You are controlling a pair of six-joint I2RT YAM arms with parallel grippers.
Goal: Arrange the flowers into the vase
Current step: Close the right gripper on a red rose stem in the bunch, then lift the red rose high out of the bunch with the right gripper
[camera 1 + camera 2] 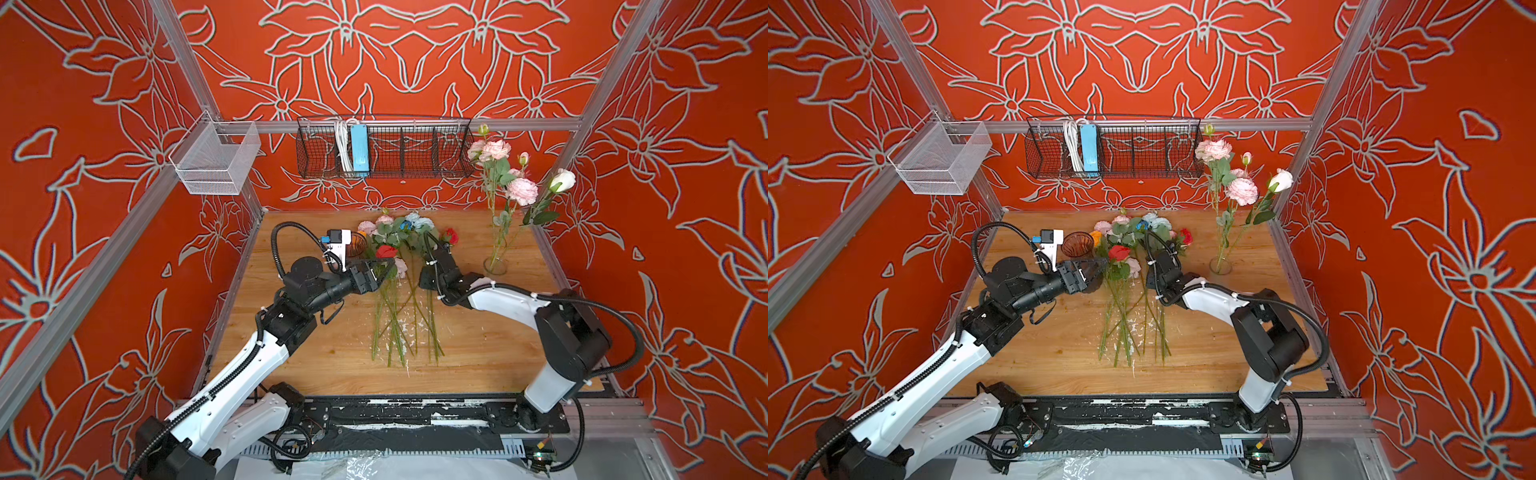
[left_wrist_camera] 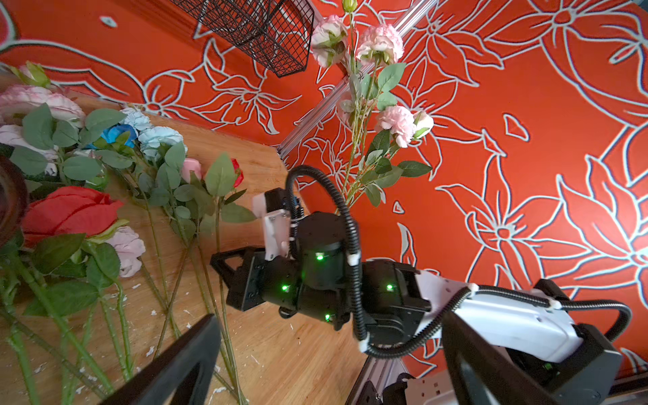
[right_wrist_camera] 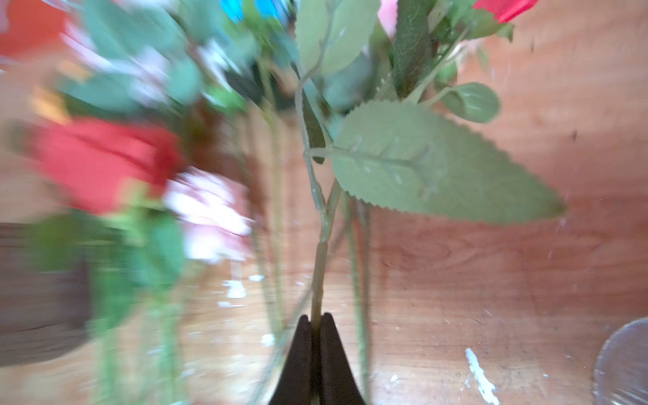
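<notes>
1. Green, thin plastic stem [image 3: 321,266] was pinched in the closed right gripper [image 3: 317,317]: pick step, judged.
2. The left gripper [image 1: 386,270] hung empty, jaws spread wide.
3. Loose fabric-petalled flowers [image 1: 395,245] lay at twelve o'clock on the wooden table [image 1: 478,332]; the clear glass cylinder vase [image 1: 495,266] stood at two o'clock.
4. Next move required: lift, upend, thread the narrow mouth.

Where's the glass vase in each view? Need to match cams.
Both top views: glass vase right of the lying flowers.
Left wrist: hidden behind right arm; its pink peonies show.
Right wrist: rim sliver in a corner.
Shared landmark: big red rose.
</notes>
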